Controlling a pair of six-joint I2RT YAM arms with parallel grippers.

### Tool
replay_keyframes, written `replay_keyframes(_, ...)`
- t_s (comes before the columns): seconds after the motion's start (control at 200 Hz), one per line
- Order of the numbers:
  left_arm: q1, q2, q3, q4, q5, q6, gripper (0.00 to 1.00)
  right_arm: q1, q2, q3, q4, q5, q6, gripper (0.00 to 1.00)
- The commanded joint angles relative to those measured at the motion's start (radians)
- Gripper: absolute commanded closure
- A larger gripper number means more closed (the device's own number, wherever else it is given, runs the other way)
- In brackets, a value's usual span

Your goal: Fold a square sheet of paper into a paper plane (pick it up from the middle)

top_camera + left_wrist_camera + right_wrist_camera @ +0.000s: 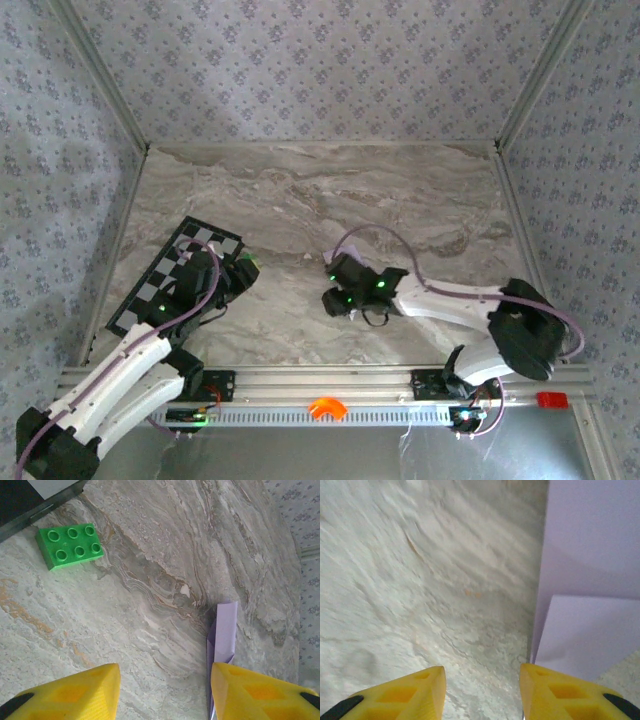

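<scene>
The sheet of paper [226,627] is pale lilac and folded and creased, with layered flaps. In the left wrist view it lies on the marble, running up from the inner edge of the right finger. My left gripper [165,670] is open, with bare marble between its yellow fingers. In the right wrist view the paper [592,580] is a broad lilac surface with an overlapping flap, beside the right finger. My right gripper [481,670] is open and holds nothing. From above, the right gripper [335,290] hangs low over the table's middle, and the left gripper higher, beside the checkered board.
A green studded block [70,546] lies on the marble ahead of the left gripper. The black-and-white checkered board [165,275] lies at the left, partly under the left arm. Patterned walls close in the table on three sides. An orange piece [326,407] sits on the front rail.
</scene>
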Motion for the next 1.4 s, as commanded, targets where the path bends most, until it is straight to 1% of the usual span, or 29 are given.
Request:
replay_keyframes(0.0, 0.009, 0.025, 0.004, 0.024, 0.044, -0.006, 0.49, -0.122, -0.055, -0.081, 0.141, -0.264, 0.041, 0.59)
replay_keyframes(0.07, 0.009, 0.047, 0.007, 0.042, 0.066, -0.006, 0.49, -0.221, -0.065, -0.126, 0.196, -0.346, 0.087, 0.68)
replay_keyframes(0.14, 0.009, 0.065, 0.011, 0.052, 0.081, -0.003, 0.5, -0.306, -0.049, -0.162, 0.255, -0.425, 0.134, 0.8)
replay_keyframes(0.24, 0.008, 0.091, 0.013, 0.069, 0.1, -0.007, 0.52, -0.381, 0.007, -0.172, 0.322, -0.52, 0.163, 0.89)
replay_keyframes(0.365, 0.008, 0.114, 0.016, 0.083, 0.111, -0.009, 0.53, -0.41, 0.09, -0.155, 0.351, -0.558, 0.182, 0.91)
replay_keyframes(0.515, 0.008, 0.134, 0.025, 0.087, 0.12, -0.001, 0.54, -0.395, 0.18, -0.131, 0.353, -0.552, 0.198, 0.92)
replay_keyframes(0.615, 0.009, 0.155, 0.027, 0.099, 0.128, 0.001, 0.55, -0.386, 0.227, -0.125, 0.321, -0.496, 0.237, 0.93)
replay_keyframes(0.76, 0.008, 0.196, 0.033, 0.125, 0.156, 0.002, 0.55, -0.352, 0.246, -0.199, 0.419, -0.412, 0.423, 0.93)
replay_keyframes(0.83, 0.008, 0.214, 0.037, 0.132, 0.166, 0.005, 0.55, -0.32, 0.245, -0.22, 0.439, -0.352, 0.506, 0.97)
replay_keyframes(1.009, 0.008, 0.251, 0.043, 0.158, 0.195, 0.002, 0.57, -0.185, 0.179, -0.291, 0.533, -0.121, 0.802, 0.98)
replay_keyframes(1.124, -0.001, 0.271, 0.038, 0.181, 0.21, -0.005, 0.59, -0.084, 0.107, -0.293, 0.509, 0.062, 0.941, 1.0)
replay_keyframes(1.189, -0.008, 0.285, 0.036, 0.19, 0.219, -0.006, 0.62, -0.048, 0.076, -0.281, 0.485, 0.119, 0.976, 1.0)
replay_keyframes(1.274, -0.02, 0.304, 0.035, 0.206, 0.227, -0.002, 0.65, -0.031, 0.025, -0.269, 0.467, 0.165, 0.971, 1.0)
replay_keyframes(1.294, -0.025, 0.309, 0.036, 0.209, 0.229, -0.002, 0.67, -0.032, 0.01, -0.263, 0.451, 0.169, 0.96, 1.0)
replay_keyframes(1.394, -0.045, 0.333, 0.039, 0.234, 0.234, 0.002, 0.72, -0.051, -0.068, -0.233, 0.352, 0.149, 0.812, 0.97)
